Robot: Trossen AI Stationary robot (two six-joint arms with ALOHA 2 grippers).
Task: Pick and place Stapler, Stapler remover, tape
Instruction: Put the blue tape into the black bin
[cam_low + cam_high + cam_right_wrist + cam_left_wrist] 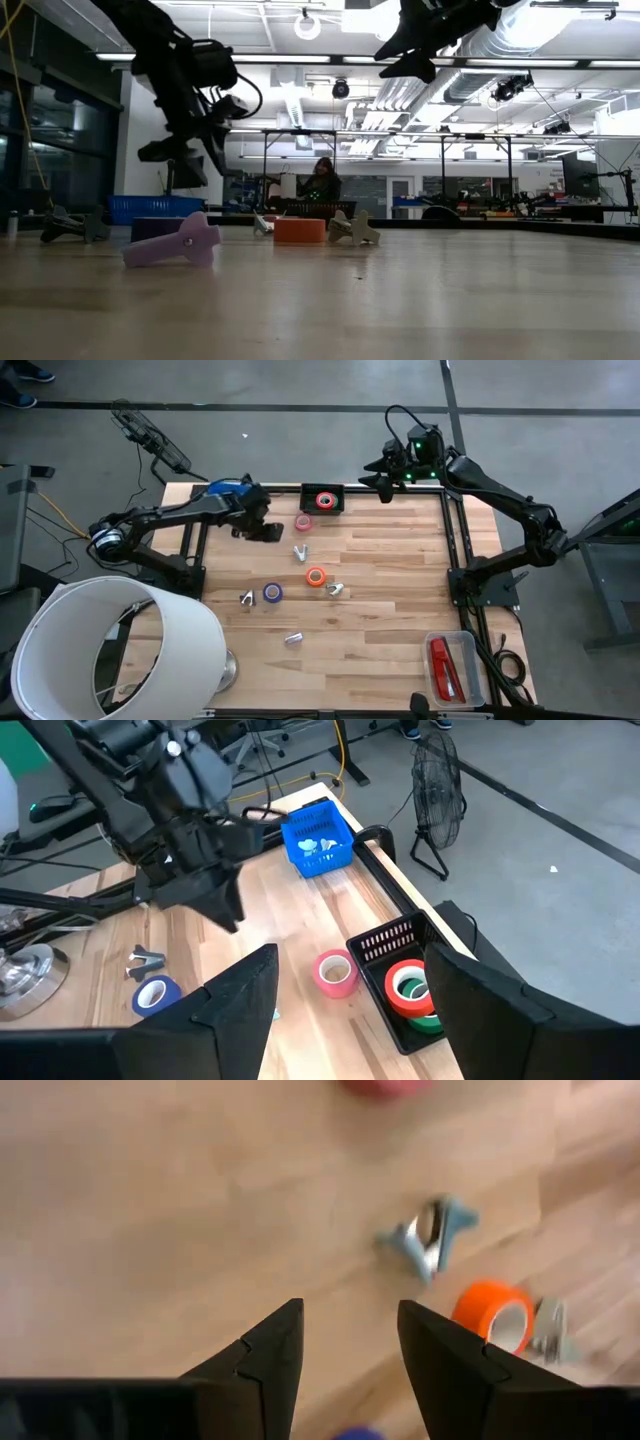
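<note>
Sorting looks part done: the stapler (441,664) lies in the clear tray (468,643) at the table's near right corner, and red and green tape (408,988) sits in the black bin (324,490) at the far edge — pink (303,523), orange (315,576) and purple (272,592) rolls plus the silvery claw removers (300,551) are loose on the wood. The left gripper (262,528) hovers w/ fingers partly open and empty, just beside the pink roll, so a pickup is likely in hand; next it must centre over one piece, descend and close. The right gripper (384,482) waits beside the bin — open, nothing held.
</note>
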